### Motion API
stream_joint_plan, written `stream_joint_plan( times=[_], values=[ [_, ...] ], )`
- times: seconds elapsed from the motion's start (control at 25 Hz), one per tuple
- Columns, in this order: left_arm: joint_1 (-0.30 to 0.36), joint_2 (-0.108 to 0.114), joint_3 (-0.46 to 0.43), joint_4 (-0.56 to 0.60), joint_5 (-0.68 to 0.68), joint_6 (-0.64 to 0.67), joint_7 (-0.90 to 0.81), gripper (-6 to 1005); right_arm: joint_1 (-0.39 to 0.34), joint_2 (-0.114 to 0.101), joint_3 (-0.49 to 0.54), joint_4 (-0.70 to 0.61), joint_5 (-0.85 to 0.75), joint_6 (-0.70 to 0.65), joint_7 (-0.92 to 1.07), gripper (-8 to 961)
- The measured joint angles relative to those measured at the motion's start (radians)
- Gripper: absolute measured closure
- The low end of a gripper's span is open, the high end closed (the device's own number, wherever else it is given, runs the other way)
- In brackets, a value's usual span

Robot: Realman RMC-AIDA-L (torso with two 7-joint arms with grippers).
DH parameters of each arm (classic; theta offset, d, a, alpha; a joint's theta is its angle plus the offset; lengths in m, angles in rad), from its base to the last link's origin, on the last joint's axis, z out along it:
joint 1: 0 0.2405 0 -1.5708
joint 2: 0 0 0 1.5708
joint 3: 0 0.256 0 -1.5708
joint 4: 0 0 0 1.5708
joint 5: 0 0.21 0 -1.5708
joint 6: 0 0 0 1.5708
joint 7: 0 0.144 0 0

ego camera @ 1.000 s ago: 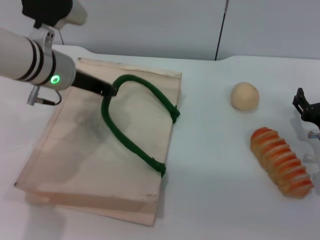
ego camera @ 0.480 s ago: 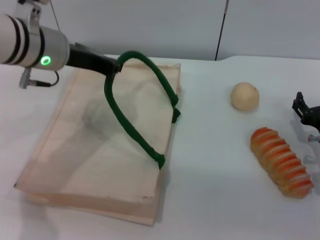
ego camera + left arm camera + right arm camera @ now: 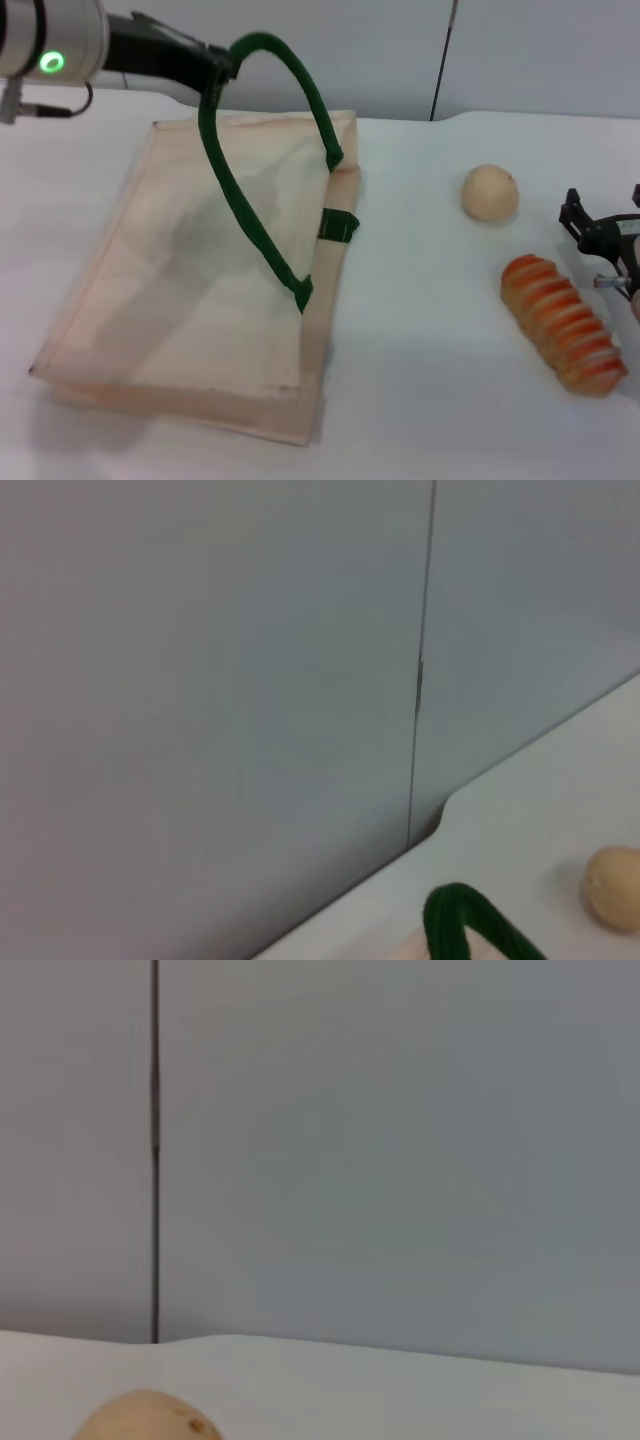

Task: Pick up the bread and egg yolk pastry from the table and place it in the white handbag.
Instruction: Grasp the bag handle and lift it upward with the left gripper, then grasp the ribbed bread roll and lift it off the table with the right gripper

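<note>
Green loop handle (image 3: 262,150) is clamped in my left pincer (image 3: 222,68), high above the far left part of the desk (image 3: 420,380). That handle stands raised in an arch over the white handbag (image 3: 200,300), its two ends fixed at the bag's mouth edge, which faces the middle of the desk. The upper cloth layer is pulled up along that edge; a second green handle piece (image 3: 338,226) shows just under it. The handbag itself lies flat on the left half of the desk, its far edge close to the back edge.

The egg yolk pastry (image 3: 490,192) sits on the right half of the desk, well apart from the bag's mouth edge; both wrist views catch part of it. The bread (image 3: 565,325) lies nearer the front, close to the right edge, slanted, apart from the pastry.

My right pincer (image 3: 598,236) hovers at the right edge of the desk, just beside the far end of the bread, holding nothing. It stands wide open.
</note>
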Motion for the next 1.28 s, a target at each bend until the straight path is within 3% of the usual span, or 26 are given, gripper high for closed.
stream_joint_plan(
  times=[0.6, 1.28],
  values=[
    [0.013, -0.001, -0.047, 0.198, 0.010, -0.105, -0.050, 876, -0.003, -0.003, 0.020, -0.030, 0.011, -0.002, -0.050, 90],
    [0.013, 0.000, -0.063, 0.216, 0.047, -0.140, -0.054, 879, -0.012, -0.016, 0.050, -0.175, 0.001, 0.129, -0.040, 89]
  ],
)
